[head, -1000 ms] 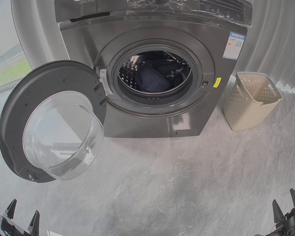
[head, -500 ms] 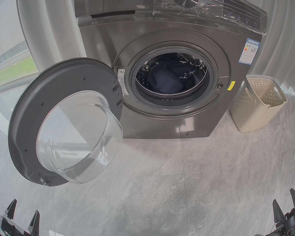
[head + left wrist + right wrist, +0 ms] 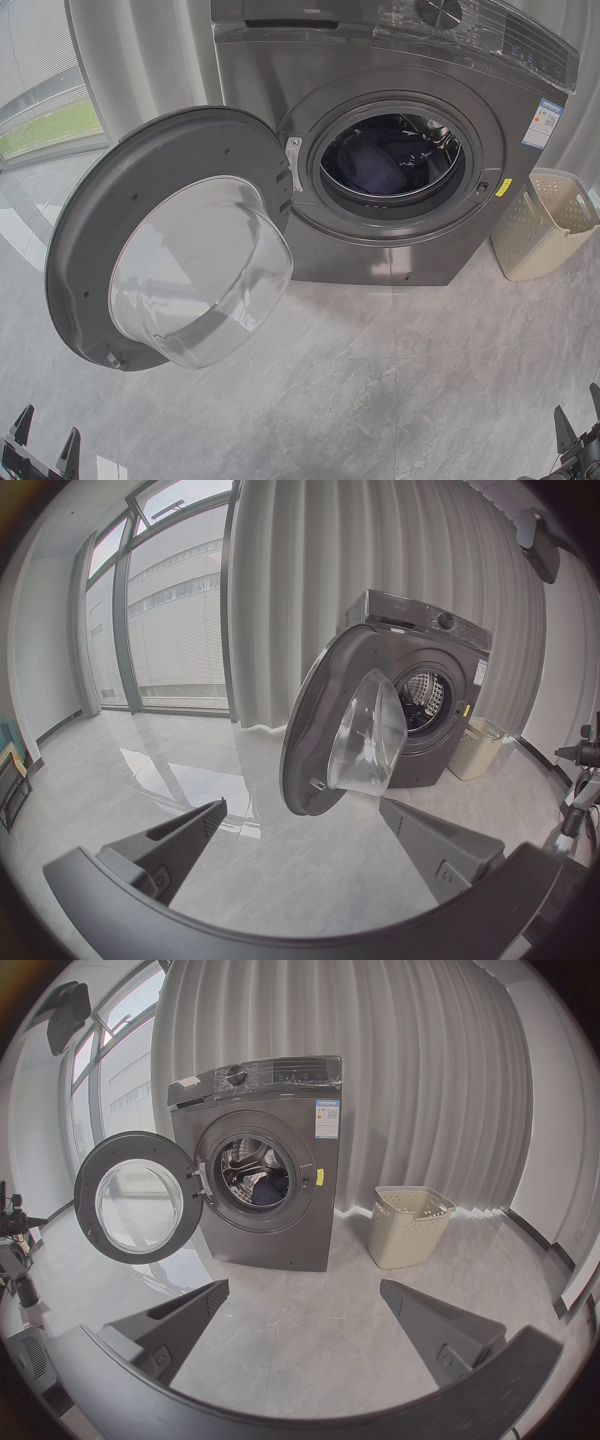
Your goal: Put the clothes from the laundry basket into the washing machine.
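Observation:
The grey washing machine (image 3: 387,62) stands ahead with its round door (image 3: 169,237) swung wide to the left. Dark blue clothes (image 3: 375,164) lie inside the drum (image 3: 253,1175). To the machine's right a beige laundry basket (image 3: 547,225) stands on the floor; no clothes show in it in the right wrist view (image 3: 409,1225). My left gripper (image 3: 47,436) is low at the near left, open with nothing in it. My right gripper (image 3: 581,415) is low at the near right, open and holding nothing. Both are well back from the machine.
Grey tiled floor (image 3: 375,387) stretches between me and the machine. Pleated curtains (image 3: 425,1085) hang behind it, and tall windows (image 3: 169,617) run along the left. The open door juts out over the floor at the left.
The head camera has turned left, so machine, door and basket have shifted right in the picture. Both grippers stay in the same low places.

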Motion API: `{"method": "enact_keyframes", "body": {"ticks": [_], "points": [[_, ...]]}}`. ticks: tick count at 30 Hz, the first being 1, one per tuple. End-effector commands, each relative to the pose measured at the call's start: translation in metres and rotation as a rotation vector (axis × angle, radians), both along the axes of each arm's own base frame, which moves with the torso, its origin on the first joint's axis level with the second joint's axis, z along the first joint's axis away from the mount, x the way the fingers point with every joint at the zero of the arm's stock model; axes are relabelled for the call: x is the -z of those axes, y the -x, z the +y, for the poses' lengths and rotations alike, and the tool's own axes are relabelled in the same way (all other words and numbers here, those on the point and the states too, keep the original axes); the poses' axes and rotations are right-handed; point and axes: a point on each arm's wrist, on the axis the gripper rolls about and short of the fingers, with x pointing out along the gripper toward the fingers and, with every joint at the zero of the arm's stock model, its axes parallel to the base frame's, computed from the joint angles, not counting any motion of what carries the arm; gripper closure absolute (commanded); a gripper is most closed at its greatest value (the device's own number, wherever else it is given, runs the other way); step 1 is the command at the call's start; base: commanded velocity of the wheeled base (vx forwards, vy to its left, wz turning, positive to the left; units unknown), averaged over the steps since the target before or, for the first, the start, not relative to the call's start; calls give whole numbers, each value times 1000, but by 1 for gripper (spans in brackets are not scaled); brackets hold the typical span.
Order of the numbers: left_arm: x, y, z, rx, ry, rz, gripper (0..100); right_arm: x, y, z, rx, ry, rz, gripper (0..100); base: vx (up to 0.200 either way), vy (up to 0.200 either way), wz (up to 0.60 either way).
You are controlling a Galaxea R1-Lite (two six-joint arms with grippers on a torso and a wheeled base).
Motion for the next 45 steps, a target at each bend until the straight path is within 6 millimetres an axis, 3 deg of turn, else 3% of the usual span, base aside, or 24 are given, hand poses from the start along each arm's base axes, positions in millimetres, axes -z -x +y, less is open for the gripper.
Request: {"method": "enact_keyframes", "body": {"ticks": [1, 5, 21, 23, 25, 26, 29, 37, 42, 45], "points": [[5, 0, 0, -1, 0, 3, 0, 5, 0, 0, -1, 0, 4, 0, 0, 200, 0], [5, 0, 0, -1, -2, 3, 0, 5, 0, 0, 1, 0, 4, 0, 0, 200, 0], [3, 0, 0, -11, -12, -12, 0, 5, 0, 0, -2, 0, 4, 0, 0, 0, 0], [-25, 8, 0, 3, 11, -139, 0, 5, 0, 0, -2, 0, 4, 0, 0, 0, 0], [-25, 8, 0, 3, 11, -139, 0, 5, 0, 0, -2, 0, 4, 0, 0, 0, 0], [-64, 12, 0, 74, 23, -145, 0, 5, 0, 0, -2, 0, 4, 0, 0, 0, 0], [-78, -6, -2, 190, 26, -25, 0, 5, 0, 0, -2, -1, 4, 0, 0, 0, 0], [-116, -100, -13, 290, 31, 49, 0, 5, 0, 0, -2, -3, 4, 0, 0, 0, 0], [-128, -140, -16, 304, 29, 70, 0, 5, 0, 0, -2, -3, 4, 0, 0, 0, 0], [-134, -153, -17, 304, 27, 65, 0, 5, 0, 0, -2, -3, 4, 0, 0, 0, 0]]}}
